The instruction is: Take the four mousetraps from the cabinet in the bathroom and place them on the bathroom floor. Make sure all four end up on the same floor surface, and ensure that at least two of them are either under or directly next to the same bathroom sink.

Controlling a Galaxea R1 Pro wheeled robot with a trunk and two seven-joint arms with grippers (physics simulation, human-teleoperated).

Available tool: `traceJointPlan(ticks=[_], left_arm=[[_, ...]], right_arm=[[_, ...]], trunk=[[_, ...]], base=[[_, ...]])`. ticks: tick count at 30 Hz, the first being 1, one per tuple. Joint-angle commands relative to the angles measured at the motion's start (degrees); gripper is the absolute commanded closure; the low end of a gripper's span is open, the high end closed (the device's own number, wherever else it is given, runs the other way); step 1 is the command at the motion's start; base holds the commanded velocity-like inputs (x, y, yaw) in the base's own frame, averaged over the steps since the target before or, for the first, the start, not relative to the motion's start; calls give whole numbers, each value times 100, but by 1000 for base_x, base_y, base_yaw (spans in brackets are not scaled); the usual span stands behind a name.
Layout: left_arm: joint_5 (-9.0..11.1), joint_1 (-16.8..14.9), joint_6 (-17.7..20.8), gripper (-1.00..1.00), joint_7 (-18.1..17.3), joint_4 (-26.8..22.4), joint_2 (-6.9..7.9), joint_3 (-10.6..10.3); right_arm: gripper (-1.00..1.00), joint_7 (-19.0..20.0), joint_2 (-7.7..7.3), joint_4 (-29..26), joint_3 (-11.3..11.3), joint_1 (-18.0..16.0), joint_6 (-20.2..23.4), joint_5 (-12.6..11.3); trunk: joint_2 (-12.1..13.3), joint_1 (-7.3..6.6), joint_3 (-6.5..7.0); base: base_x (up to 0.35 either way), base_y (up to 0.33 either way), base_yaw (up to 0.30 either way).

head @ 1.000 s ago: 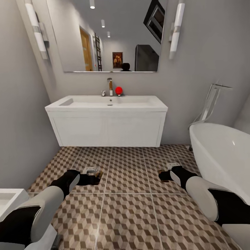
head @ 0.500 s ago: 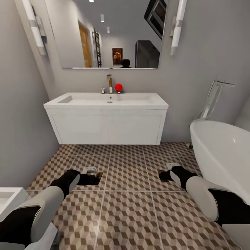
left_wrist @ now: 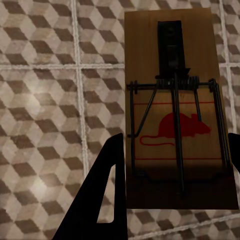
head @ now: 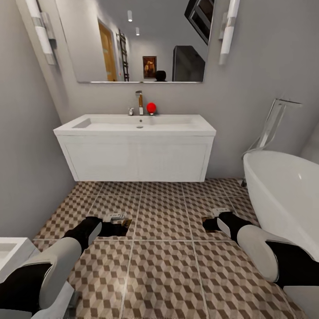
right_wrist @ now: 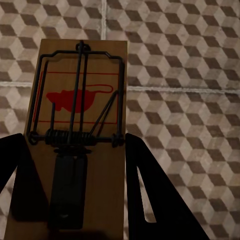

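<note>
Both arms reach forward and low over the bathroom floor (head: 164,266), each carrying 1 mousetrap toward the white sink (head: 135,126) on the far wall.

On the left, the left gripper (head: 120,225) has its jaws closed onto the long edges of a mousetrap (left_wrist: 174,107); in the left wrist view the board lies between the 2 dark fingers (left_wrist: 105,190), its long axis running straight out along them, wire and red mouse print facing the camera, tiles showing beyond it. It appears to be held above the floor, not resting on it.

On the right, the right gripper (head: 209,223) likewise has its jaws closed on a second mousetrap (right_wrist: 82,135), long axis again in line with the fingers (right_wrist: 150,195).

The deciding relation is that the sink stands ahead of both jaws, well apart from them, with open tiled floor beneath its wall-hung vanity. Neither arm looks clearly nearer. The likely next move is forward and down, setting each board flat under or just beside the vanity.

Count: 2 mousetraps in view, 1 per gripper; 1 sink ahead and another white basin at the lower left; 1 bathtub (head: 283,190) at the right.
</note>
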Motion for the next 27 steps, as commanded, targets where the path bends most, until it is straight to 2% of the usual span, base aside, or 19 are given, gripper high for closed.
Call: traceJointPlan(ticks=[1,23,27], left_arm=[[-49,-2,33,100,-30,-9,-2,46],[-41,-2,25,100,-33,-48,-10,43],[-30,-2,-80,100,-34,-79,-69,49]], right_arm=[[100,14,-1,-4,-48,-3,25,38],[100,3,8,-24,-48,-3,12,46],[100,-15,35,-72,-53,-3,5,53]], trunk=[[-2,-1,-15],[-2,-1,-221],[-2,-1,-259]], base=[[0,0,0],[0,0,0],[0,0,0]])
